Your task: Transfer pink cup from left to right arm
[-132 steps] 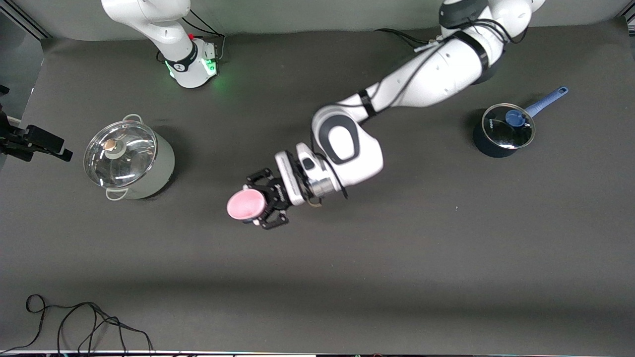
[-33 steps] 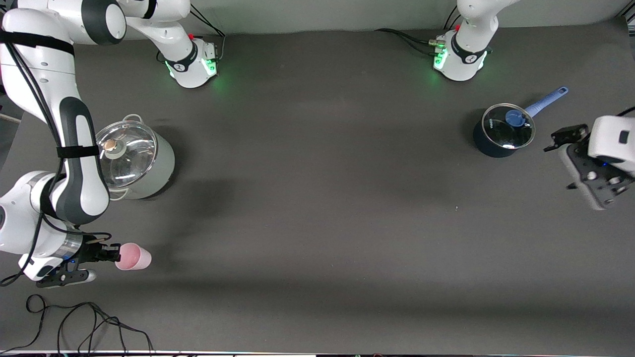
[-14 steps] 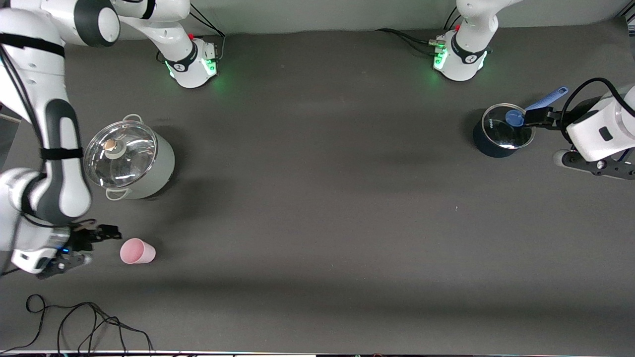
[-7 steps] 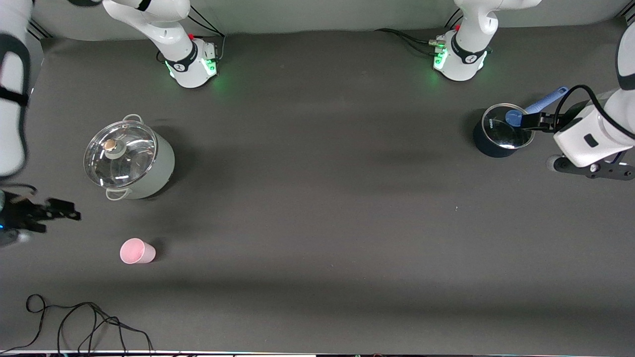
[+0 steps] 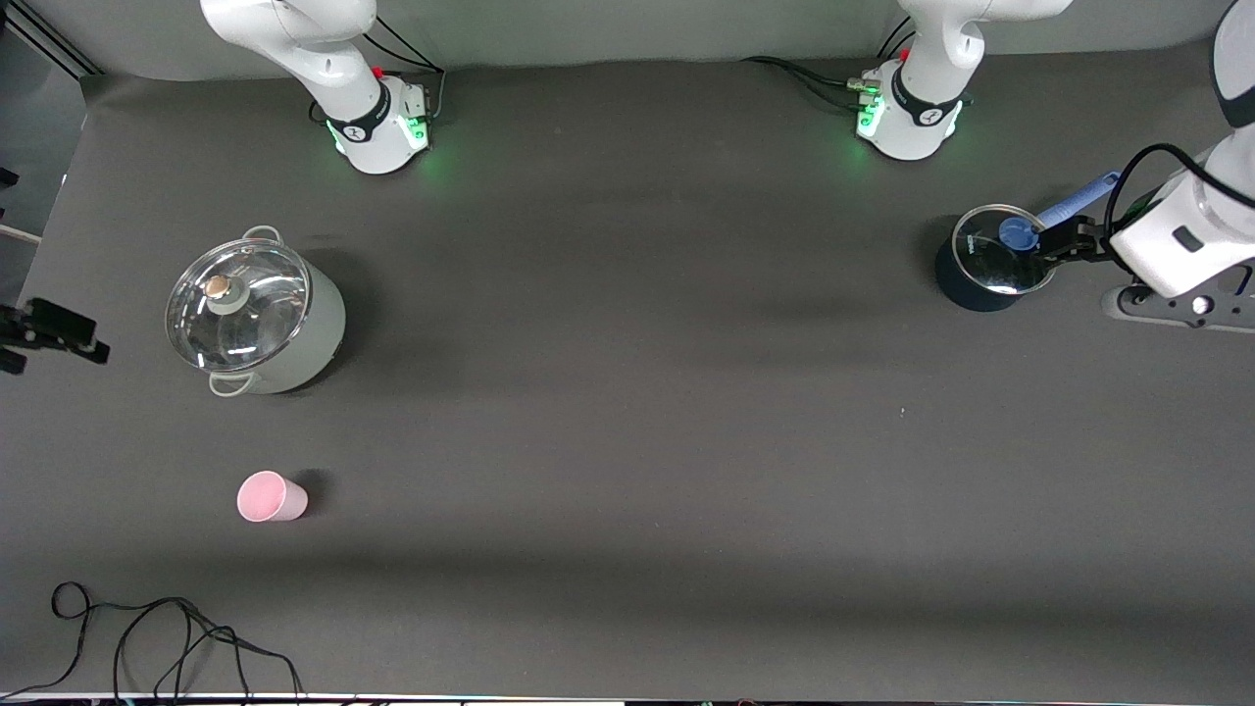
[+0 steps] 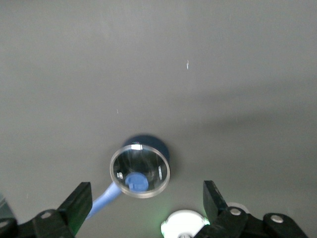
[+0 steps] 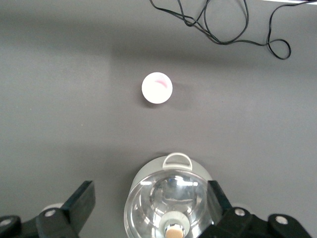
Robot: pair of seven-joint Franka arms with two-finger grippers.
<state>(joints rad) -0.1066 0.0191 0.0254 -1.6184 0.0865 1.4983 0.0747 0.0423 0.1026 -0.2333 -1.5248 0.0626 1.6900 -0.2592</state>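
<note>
From the front, the small pale-pink tapered plastic cup (image 5: pixel 270 497) stands alone on the dark desk (image 5: pixel 627 441), at the right arm's end and nearer the camera than the lidded steel stockpot (image 5: pixel 253 316). It has not moved over the last second, whereas nearly ten seconds ago the left end effector carried it over mid-desk. The right end effector (image 5: pixel 44 331) has since risen away to the frame edge, mostly cut off. The left end effector (image 5: pixel 1074 245) hovers by the dark-blue saucepan with glass lid (image 5: pixel 992 258), its fingers hard to read here.

The left wrist view shows those fingers (image 6: pixel 78 203) spread wide and empty over the saucepan (image 6: pixel 140 168).

The right wrist view shows its fingers (image 7: pixel 81 201) parted and empty over the stockpot (image 7: pixel 172 203), with the cup (image 7: pixel 157 88) standing rim-up and a loose black cable (image 7: pixel 223 25) near it.
</note>
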